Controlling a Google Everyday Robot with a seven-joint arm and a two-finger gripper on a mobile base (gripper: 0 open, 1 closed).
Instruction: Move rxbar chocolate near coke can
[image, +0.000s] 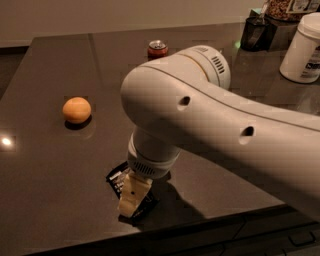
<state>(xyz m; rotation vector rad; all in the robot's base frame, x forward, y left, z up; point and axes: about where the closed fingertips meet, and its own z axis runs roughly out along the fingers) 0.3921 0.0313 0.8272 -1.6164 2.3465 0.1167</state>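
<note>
Although the claw (132, 201) hangs straight down from the bulky white arm (210, 115) onto the rxbar chocolate (118, 177), it cannot be told whether it is spread around the wrapper or clamped on it. Black wrapper shows on both sides of the claw, flat on the counter (45, 190) close to the near edge. Beyond the claw, to its left in the camera view, sits an orange (77, 109). The coke can (157, 48) stands upright well beyond the claw, far from the bar. A thin, flat wrapper probably gives little purchase, so it could slip free on lifting or be nudged off the near edge. The wide arm is clear of the can.
</note>
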